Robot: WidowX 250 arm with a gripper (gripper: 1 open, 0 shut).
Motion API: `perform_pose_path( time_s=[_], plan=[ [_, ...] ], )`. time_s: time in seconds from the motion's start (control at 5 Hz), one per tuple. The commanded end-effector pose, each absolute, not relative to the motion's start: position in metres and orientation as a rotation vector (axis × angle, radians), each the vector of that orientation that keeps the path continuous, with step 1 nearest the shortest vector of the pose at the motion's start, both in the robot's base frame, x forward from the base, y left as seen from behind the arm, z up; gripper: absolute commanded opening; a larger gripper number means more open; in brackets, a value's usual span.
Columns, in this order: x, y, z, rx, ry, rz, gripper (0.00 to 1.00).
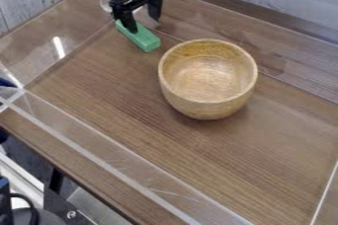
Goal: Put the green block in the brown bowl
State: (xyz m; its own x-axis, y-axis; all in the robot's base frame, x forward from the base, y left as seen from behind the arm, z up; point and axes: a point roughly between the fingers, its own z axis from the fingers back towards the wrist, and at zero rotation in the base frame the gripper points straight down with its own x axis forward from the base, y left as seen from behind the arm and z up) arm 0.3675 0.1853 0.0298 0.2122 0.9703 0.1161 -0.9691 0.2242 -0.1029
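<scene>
My open gripper [141, 16] is hovering near the green block [137, 37], which is lying toward ten o'clock from the brown bowl [208, 78]; grasping and placing are remaining.

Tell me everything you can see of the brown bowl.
The brown bowl is round, light brown and wood-like, with a thick pale rim and deep curved sides. It sits upright and open on the table, and nothing shows inside it. The green block lies beyond it to the left in the picture, apart from it. Only the tabletop touches the bowl.
</scene>
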Motion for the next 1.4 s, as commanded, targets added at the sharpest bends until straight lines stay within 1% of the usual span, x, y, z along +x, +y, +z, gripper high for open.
perform_pose_path(
  time_s=[0.0,0.8,1.2],
  plan=[
    [0.368,0.187,0.012,0.006,-0.173,1.35,1.0],
    [0.359,0.186,-0.013,0.054,-0.185,1.347,1.0],
    [0.356,0.183,-0.015,0.08,-0.192,1.337,1.0]
  ],
)
